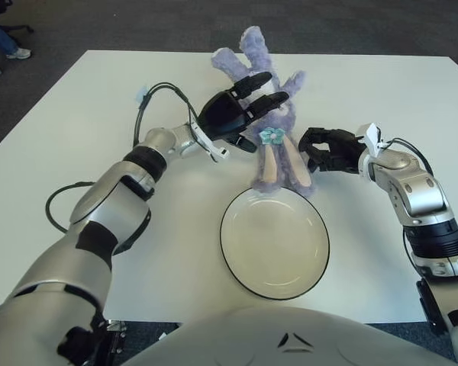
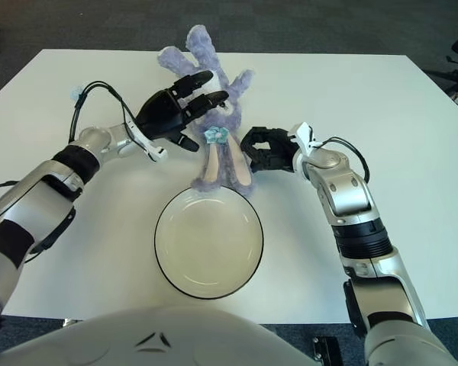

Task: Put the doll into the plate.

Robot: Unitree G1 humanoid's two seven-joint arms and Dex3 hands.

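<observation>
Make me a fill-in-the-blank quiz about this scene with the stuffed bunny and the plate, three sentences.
1. The purple plush bunny doll lies on the white table just beyond the round cream ______ with the dark rim.
2. The left hand reaches over the doll's ______.
3. The right hand shows at the doll's ______ side.

Missing words: plate; head; right

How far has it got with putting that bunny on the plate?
Nothing is finished yet: the plate is empty, and the bunny lies on the table just beyond it, its long ears touching the rim. In hand: the left hand reaches over the bunny's head with fingers spread, not gripping. The right hand sits curled beside the bunny. Grasping, lifting and placing remain.
</observation>
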